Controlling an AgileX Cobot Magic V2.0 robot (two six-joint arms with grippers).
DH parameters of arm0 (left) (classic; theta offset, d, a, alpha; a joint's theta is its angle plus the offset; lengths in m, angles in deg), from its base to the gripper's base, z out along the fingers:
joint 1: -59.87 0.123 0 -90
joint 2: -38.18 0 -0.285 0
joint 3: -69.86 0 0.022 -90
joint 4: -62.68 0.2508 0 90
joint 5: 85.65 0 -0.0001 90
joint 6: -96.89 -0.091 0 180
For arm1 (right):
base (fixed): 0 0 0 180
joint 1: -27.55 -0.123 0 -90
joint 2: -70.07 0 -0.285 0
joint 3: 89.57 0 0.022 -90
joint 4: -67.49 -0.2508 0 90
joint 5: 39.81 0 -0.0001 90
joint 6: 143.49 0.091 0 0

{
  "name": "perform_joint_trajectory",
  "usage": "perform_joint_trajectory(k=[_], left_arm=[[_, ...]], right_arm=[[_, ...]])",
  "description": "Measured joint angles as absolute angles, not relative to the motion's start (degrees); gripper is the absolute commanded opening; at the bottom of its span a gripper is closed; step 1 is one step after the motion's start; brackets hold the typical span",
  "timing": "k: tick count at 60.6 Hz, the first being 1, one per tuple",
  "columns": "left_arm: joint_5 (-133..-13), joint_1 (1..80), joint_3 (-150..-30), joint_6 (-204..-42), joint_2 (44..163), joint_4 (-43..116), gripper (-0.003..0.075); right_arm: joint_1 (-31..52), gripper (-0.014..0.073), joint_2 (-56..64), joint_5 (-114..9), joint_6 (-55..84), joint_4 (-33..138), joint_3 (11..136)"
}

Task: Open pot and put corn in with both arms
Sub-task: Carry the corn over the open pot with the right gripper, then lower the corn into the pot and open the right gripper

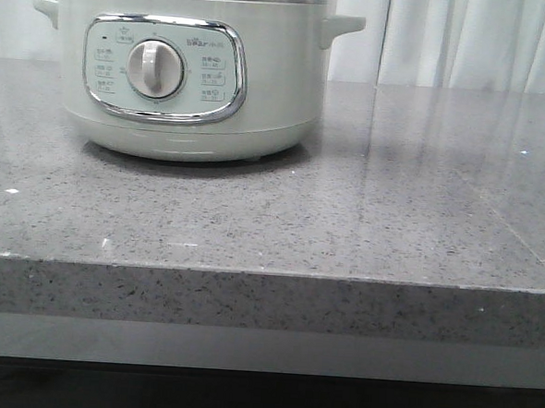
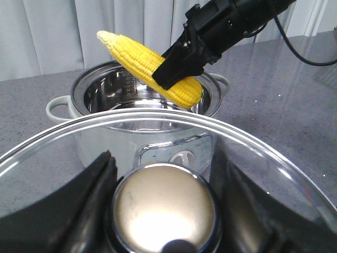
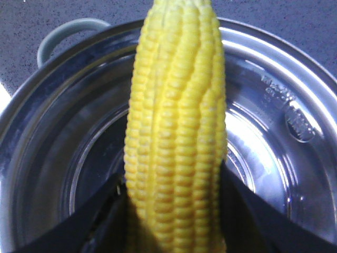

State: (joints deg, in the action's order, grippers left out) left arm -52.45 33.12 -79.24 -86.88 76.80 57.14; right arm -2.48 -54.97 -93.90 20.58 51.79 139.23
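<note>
Right gripper (image 2: 181, 66) clamps the bright yellow corn cob (image 2: 150, 66) directly over the large pale grey-green electric pot (image 2: 142, 132) below it — held tilted, seemingly for dropping in. Left gripper (image 2: 163, 197) grips the knob of the steel-rimmed glass lid (image 2: 263, 158), keeping it clear of the mouth.

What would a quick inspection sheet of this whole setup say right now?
Surface: grey speckled stone countertop, bare apart from the pot.
Job's things: pot open, steel bowl looks empty; corn held tilted over the opening; glass lid lifted off.
Clutter: nothing seen.
Grippers: right pincer shut on the corn; left pincer shut on the lid's knob.
Cables: black cable along the right arm.
Surroundings: pale curtain behind.
</note>
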Motion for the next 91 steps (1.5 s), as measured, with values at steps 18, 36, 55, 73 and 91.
perform_joint_trajectory(k=[18,36,55,73,91], left_arm=[[-52.45,33.12,-79.24,-86.88,76.80,57.14,0.0209],[-52.45,33.12,-79.24,-86.88,76.80,57.14,0.0209],[-52.45,33.12,-79.24,-86.88,76.80,57.14,0.0209],[-52.45,33.12,-79.24,-86.88,76.80,57.14,0.0209],[-52.45,33.12,-79.24,-86.88,76.80,57.14,0.0209]], right_arm=[[-2.48,0.0300,-56.30,-94.80,20.58,51.88,139.23],[-2.48,0.0307,-57.91,-96.70,20.58,52.57,139.23],[-2.48,0.0576,-58.99,-97.57,20.58,52.81,139.23],[-2.48,0.0582,-58.99,-97.57,20.58,52.81,139.32],[-2.48,0.0582,-56.87,-99.62,20.95,52.91,140.56]])
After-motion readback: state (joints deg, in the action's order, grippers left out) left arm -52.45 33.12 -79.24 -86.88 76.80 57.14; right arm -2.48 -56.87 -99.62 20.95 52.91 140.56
